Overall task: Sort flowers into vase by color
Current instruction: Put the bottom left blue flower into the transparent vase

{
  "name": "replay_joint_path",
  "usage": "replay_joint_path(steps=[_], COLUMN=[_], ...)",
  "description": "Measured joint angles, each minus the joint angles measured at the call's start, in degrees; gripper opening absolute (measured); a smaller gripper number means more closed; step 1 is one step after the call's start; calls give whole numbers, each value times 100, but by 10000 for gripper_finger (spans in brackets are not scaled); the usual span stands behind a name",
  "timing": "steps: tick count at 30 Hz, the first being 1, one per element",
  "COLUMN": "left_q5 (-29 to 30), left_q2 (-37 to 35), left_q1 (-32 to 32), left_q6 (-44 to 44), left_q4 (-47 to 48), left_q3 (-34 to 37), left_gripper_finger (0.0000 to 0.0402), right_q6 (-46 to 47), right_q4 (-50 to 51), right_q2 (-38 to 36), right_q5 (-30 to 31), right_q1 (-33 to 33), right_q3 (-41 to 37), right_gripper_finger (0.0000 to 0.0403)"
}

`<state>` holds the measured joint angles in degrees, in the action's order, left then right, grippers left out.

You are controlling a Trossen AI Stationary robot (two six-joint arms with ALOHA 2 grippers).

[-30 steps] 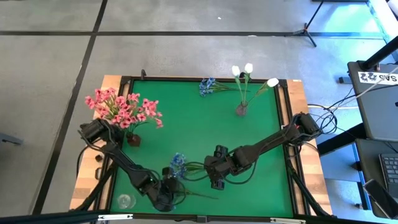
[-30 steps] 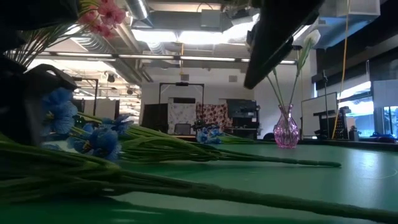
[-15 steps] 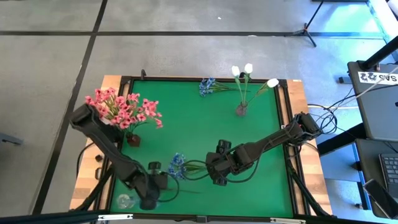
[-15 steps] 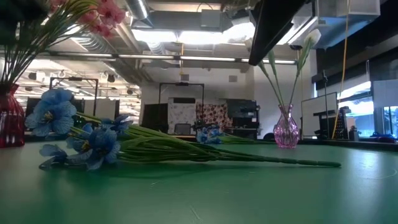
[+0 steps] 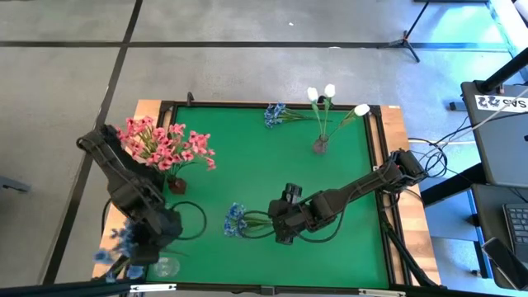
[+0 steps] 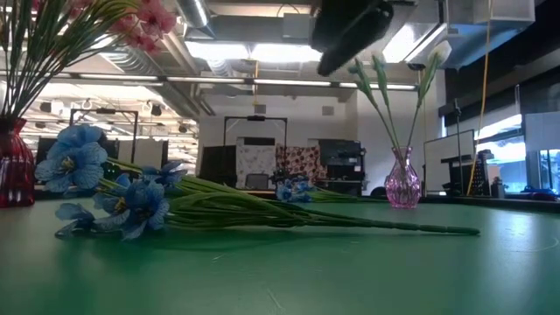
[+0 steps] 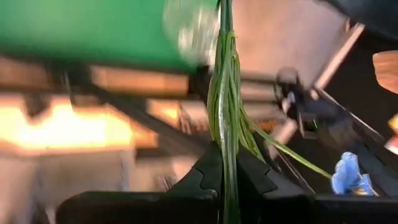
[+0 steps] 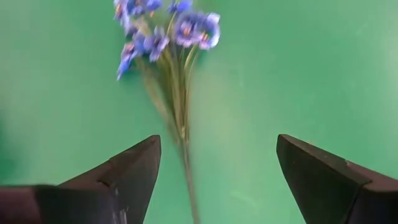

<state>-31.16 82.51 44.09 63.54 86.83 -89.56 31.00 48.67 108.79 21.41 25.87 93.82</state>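
The left gripper [image 7: 225,180] is clamped on a blue sprig's [image 5: 115,247] stems, held off the mat's near-left corner beside a clear vase [image 5: 166,266]. The right gripper [image 8: 214,165] hangs with fingers wide apart over a second blue sprig [image 8: 171,37] lying on the mat [image 5: 247,165].

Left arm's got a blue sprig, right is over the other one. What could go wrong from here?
1. The left gripper pinches its blue sprig high on the leafy stems, over the table's front-left corner beside the small clear vase. The sprig may slip, or the swing may tip that vase.
2. The right gripper hangs open over the lying blue sprig, whose stems are thin and flat on the green mat. It may close on nothing or scrape the mat.
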Motion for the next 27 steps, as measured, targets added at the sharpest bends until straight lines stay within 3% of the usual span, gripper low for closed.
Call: replay_joint_path(steps=[8, 11, 20, 27], left_q5=[-1778, -2184, -1536, -1495], left_q2=[-11, -46, -82, -73], left_q1=[93, 66, 67, 247], left_q6=[874, 1032, 1323, 1451], left_q4=[317, 314, 311, 318], left_q3=[-8, -8, 16, 304], left_gripper_finger=[10, 10, 10, 10], right_q6=[11, 15, 22, 22], right_q4=[-278, -276, -276, -243], right_q2=[0, 0, 0, 0], right_q5=[579, 645, 603, 427], right_q1=[0, 0, 4, 4], right_q3=[0, 0, 0, 0], right_gripper_finger=[319, 319, 319, 319])
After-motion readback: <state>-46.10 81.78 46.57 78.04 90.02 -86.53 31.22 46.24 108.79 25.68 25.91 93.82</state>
